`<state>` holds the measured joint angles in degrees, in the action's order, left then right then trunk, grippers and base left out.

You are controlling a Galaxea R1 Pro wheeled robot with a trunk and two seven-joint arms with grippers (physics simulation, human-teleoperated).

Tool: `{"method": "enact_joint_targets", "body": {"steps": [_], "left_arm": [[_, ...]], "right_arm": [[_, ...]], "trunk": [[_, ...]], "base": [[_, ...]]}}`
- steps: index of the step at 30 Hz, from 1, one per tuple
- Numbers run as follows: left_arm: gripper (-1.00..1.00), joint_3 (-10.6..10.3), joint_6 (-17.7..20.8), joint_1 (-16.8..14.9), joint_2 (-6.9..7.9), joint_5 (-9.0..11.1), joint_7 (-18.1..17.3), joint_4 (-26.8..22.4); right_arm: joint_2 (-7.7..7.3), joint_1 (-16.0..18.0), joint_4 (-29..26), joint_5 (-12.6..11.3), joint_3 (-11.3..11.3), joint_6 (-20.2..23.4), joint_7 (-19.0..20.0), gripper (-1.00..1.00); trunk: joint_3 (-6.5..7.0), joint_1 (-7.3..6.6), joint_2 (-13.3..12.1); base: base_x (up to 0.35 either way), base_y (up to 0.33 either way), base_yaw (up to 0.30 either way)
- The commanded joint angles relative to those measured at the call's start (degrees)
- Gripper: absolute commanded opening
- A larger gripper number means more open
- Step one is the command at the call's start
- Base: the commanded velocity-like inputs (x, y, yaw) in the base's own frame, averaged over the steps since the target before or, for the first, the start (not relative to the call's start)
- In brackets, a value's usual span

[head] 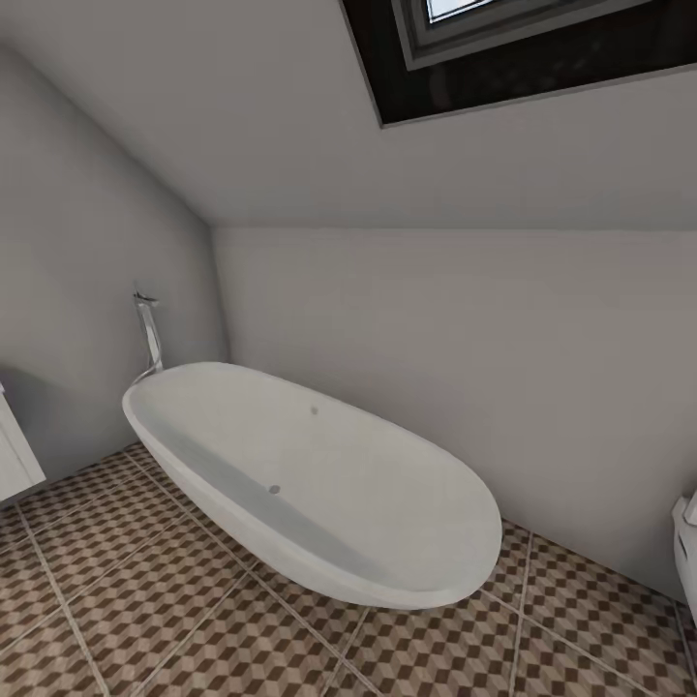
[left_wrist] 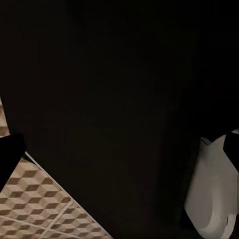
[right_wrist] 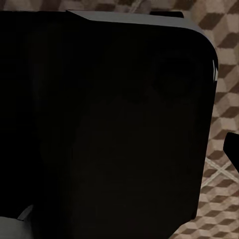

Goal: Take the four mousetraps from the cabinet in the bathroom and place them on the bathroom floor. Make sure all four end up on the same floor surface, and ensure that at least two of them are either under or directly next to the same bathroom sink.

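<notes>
Nearest to me, my left wrist camera faces one large dark surface; past its edge lies a wedge of the bathroom floor [left_wrist: 35, 204], cube-patterned tile with pale grout lines, and at the other side one white rounded fixture [left_wrist: 211, 199] whose identity I cannot tell. One dark fingertip [left_wrist: 10, 154] of my left gripper intrudes at one border and a second dark tip at the opposite border, so those jaws stand apart with nothing between them. My right wrist camera likewise faces one dark rounded-corner panel [right_wrist: 114, 129] with a pale upper edge, patterned tile visible around it; a single dark fingertip [right_wrist: 231, 149] shows at the frame edge, and I cannot tell whether my right jaws are apart or together. From the head camera, the tiled floor [head: 145, 600] spans the foreground. Count on it: one white freestanding oval bathtub [head: 319, 484], set diagonally, one drain and one overflow dot inside. One white unit corner [head: 15, 455] at the left edge, one white fixture edge [head: 685, 552] at the right. Behind the tub's far end, one chrome floor-standing tap [head: 148, 334]. Beyond, grey walls meet a sloped ceiling holding one dark-framed skylight [head: 523, 48]. Mousetraps counted: zero. Cabinet counted: one.
</notes>
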<state>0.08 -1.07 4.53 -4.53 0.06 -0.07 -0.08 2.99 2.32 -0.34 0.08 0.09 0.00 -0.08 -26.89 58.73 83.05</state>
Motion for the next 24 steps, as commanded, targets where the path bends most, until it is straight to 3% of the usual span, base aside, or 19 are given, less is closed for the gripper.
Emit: {"method": "enact_joint_targets", "body": {"steps": [1, 24], "left_arm": [[1.00, 0.0, -0.1, 0.0, -0.03, 0.0, 0.0, 0.0], [1.00, 0.0, -0.2, 0.0, -0.25, 0.0, 0.0, 0.0]], "right_arm": [[0.00, 0.0, 0.0, 0.0, 0.0, 0.0, 0.0, 1.00], [0.02, 0.0, 0.0, 0.0, -0.1, 0.0, 0.0, 1.00]], "trunk": [[-0.04, 0.00, 0.0], [-0.04, 0.00, 0.0]], "base": [[0.000, 0.000, 0.000], [0.000, 0.000, 0.000]]}}
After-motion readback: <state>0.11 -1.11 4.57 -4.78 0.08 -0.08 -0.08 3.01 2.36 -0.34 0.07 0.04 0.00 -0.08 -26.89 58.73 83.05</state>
